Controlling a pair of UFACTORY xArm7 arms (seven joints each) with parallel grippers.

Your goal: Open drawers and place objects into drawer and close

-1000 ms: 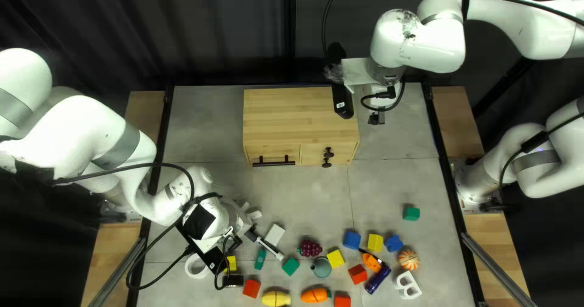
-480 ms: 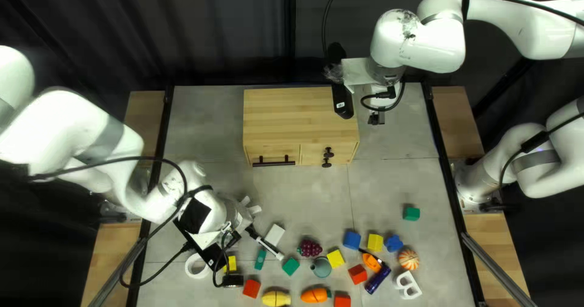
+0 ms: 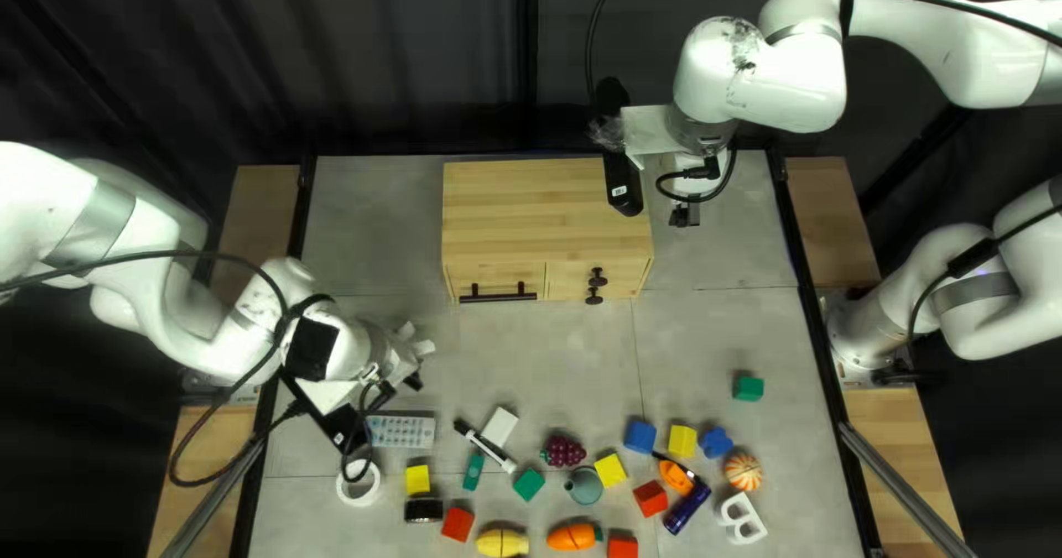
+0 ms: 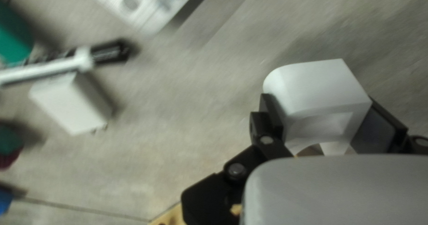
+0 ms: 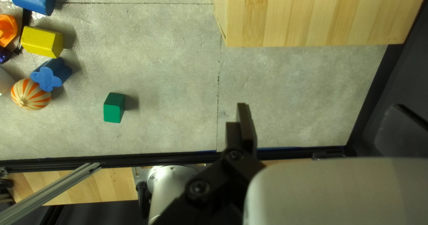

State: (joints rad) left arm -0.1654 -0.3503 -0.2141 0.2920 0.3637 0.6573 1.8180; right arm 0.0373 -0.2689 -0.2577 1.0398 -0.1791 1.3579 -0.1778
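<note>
Item, left gripper (image 4: 319, 100): two fingers closed on a white piece (image 4: 316, 82), one against either side; piece gripped near the fingertips, its rounded end projecting ahead of them; position in the top left view, left of centre, below and to the left of the cabinet (image 3: 548, 204).

Item, right gripper (image 3: 685, 214): beside the cabinet's right side, upper right of centre in the top left view; whether spread or pressed together, cannot be told.

Item, cabinet: upper middle of that view; left drawer (image 3: 465, 280), with black bar handle (image 3: 511, 293), shut; right front (image 3: 568, 278), with dark knobs (image 3: 597, 279), also shut.

Step in hand, as judged: carriage of the white piece leftward, to be set down on the table beside the remote; keep it level and high enough to pass the marker (image 3: 485, 445) and remote (image 3: 401, 432); lower the piece onto the table before release, so that it does not fall.
</note>
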